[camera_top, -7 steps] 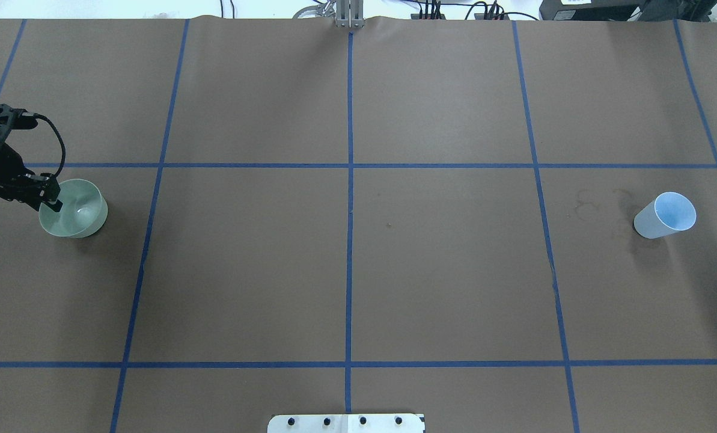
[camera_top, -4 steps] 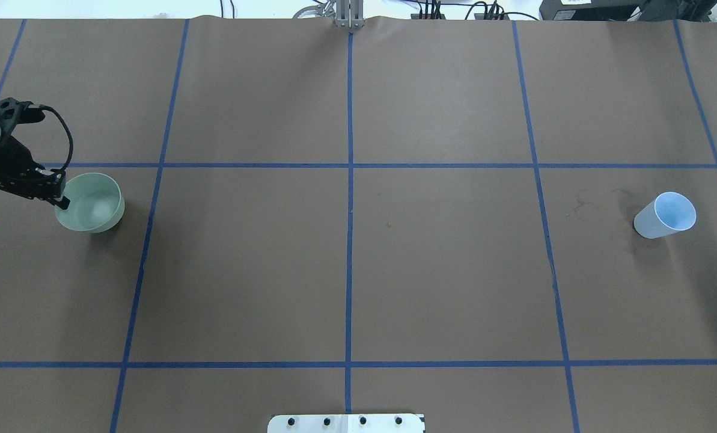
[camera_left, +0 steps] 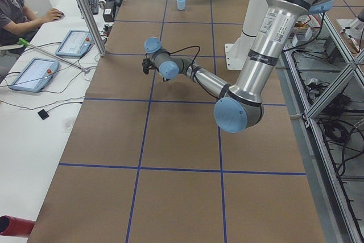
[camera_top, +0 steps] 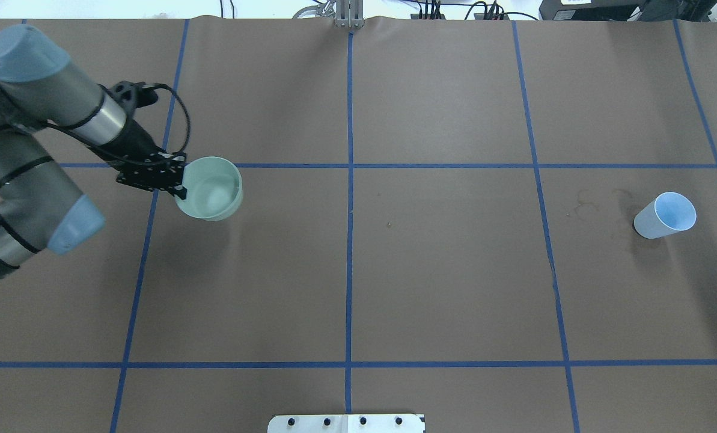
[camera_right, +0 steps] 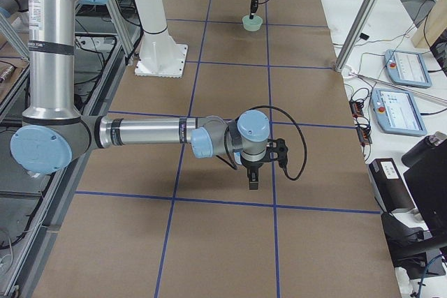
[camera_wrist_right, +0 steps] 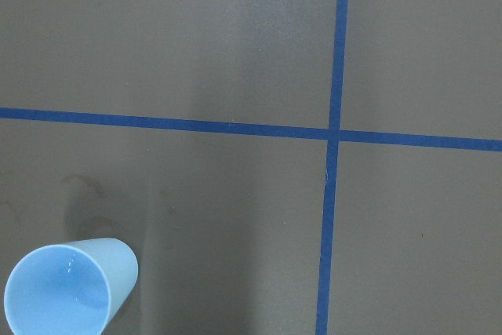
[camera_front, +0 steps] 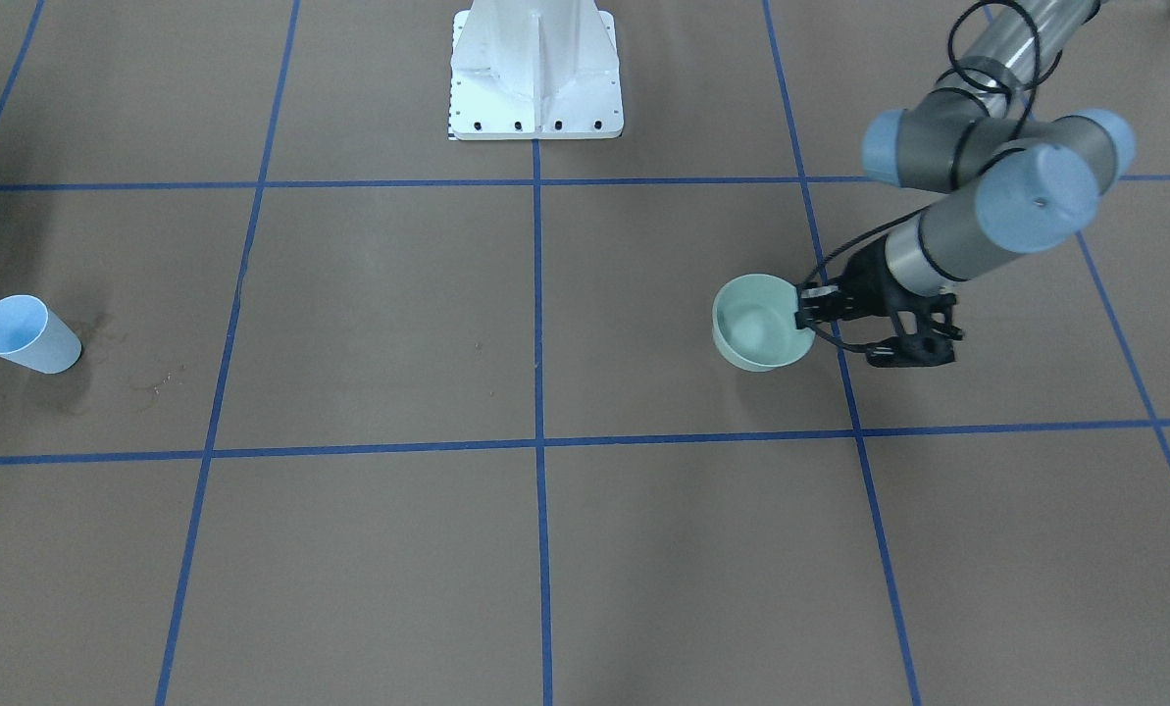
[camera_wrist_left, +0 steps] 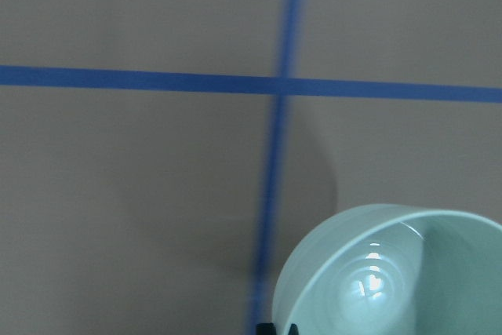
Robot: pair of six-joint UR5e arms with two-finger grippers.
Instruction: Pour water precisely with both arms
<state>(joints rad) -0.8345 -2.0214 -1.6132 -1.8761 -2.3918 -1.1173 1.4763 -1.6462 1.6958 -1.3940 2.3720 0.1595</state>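
Left jaws clamped on green bowl (camera_top: 209,187) rim, bowl seemingly off the bench (camera_top: 442,288) | light (camera_wrist_left: 369,280) glints in its bottom | right jaws: cannot tell | I'd carry it level and slow; blue cup (camera_top: 665,215) stands well apart, rightward.

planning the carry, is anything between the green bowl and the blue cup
Nothing visible does. Between the pale green round bowl, held by the left pincer, and the light blue plastic cup lie only flat blue tape lines and faint stains.
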